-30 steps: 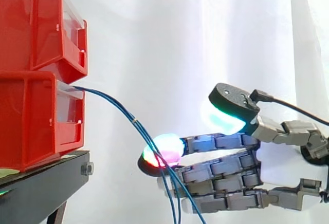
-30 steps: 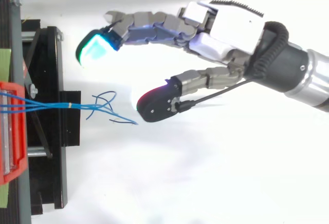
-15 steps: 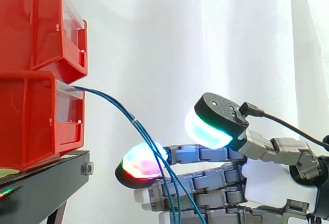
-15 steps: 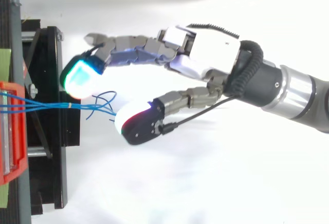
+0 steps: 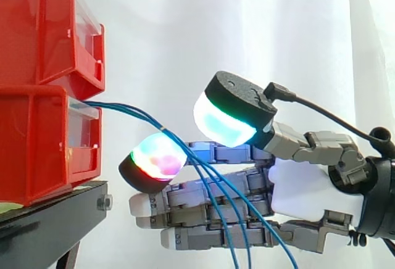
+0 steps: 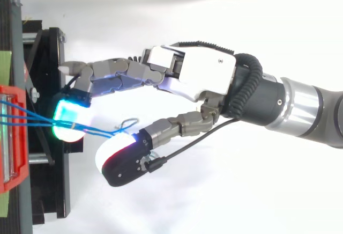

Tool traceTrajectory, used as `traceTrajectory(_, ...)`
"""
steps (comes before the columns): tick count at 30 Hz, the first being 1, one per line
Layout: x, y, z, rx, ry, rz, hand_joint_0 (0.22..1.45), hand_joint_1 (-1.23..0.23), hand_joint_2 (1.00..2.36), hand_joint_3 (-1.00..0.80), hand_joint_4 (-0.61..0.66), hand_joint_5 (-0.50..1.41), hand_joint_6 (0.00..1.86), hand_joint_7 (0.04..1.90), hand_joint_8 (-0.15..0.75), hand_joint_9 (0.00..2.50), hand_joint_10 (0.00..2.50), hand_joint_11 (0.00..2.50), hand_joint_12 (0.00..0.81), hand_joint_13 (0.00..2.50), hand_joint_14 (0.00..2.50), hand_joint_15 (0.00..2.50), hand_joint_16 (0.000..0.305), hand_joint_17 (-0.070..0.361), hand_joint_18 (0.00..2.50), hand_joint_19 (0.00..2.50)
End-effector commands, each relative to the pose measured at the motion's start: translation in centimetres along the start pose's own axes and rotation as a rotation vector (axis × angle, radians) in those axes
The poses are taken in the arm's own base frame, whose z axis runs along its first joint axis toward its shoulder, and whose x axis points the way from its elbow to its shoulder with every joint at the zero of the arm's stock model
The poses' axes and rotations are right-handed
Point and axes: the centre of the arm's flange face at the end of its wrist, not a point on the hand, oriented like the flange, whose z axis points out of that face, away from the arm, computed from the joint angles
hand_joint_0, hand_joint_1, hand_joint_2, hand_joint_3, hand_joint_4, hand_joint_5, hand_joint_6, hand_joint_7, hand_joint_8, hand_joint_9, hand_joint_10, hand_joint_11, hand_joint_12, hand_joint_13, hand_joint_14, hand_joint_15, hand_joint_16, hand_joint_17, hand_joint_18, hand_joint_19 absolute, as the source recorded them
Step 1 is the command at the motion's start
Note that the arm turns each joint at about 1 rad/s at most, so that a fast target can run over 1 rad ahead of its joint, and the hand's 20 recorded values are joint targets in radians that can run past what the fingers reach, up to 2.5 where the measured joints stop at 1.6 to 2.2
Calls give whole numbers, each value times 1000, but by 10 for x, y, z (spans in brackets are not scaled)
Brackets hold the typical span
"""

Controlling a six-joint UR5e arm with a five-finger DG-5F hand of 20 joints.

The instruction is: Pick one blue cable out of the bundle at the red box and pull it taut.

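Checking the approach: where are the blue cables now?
Side view: the blue cables leave the lower red box at left and slope down across the robot hand's fingers.

Hand (image 6: 193, 78): one.
Red bins: two, the upper bin (image 5: 43, 28) stacked on the lower bin (image 5: 37, 139).
Blue cables (image 5: 166, 133): three strands, leaving the lower bin close together, then fanning apart as they hang down in front of the hand.
Black stand (image 5: 49, 226): one, under the bins.
Bolt head (image 5: 103, 203): one, counted on the stand's end in the side view.
White curtain (image 5: 185, 47): one, behind everything.
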Motion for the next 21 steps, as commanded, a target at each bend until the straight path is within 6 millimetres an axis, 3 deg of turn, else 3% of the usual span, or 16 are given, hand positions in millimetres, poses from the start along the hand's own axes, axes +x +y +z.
traceTrajectory(1, 1, 0, 0, 0, 1, 0, 606, -707, 1002, -474, 247, -117, 502, 1177, 288, 559, 9, 278, 307, 188, 4, 97, 47, 107, 87, 142)
traceTrajectory(7, 2, 0, 0, -1, 4, 3, 626, -700, 1006, -413, 202, -105, 519, 1280, 291, 605, 7, 296, 307, 241, 4, 110, 46, 103, 158, 156)
traceTrajectory(9, 2, 2, 1, -3, 4, 3, 638, -702, 1010, -358, 180, -130, 636, 1140, 299, 638, 8, 337, 308, 269, 4, 119, 45, 102, 195, 175)
traceTrajectory(15, 1, 0, 1, -1, 3, 7, 639, -721, 1013, -284, 182, -174, 803, 965, 308, 661, 10, 415, 313, 293, 5, 130, 45, 102, 237, 178)
traceTrajectory(21, -1, 6, 5, -8, -1, 11, 671, -792, 1012, -327, 202, -195, 855, 914, 318, 662, 13, 462, 318, 305, 5, 136, 46, 103, 270, 172)
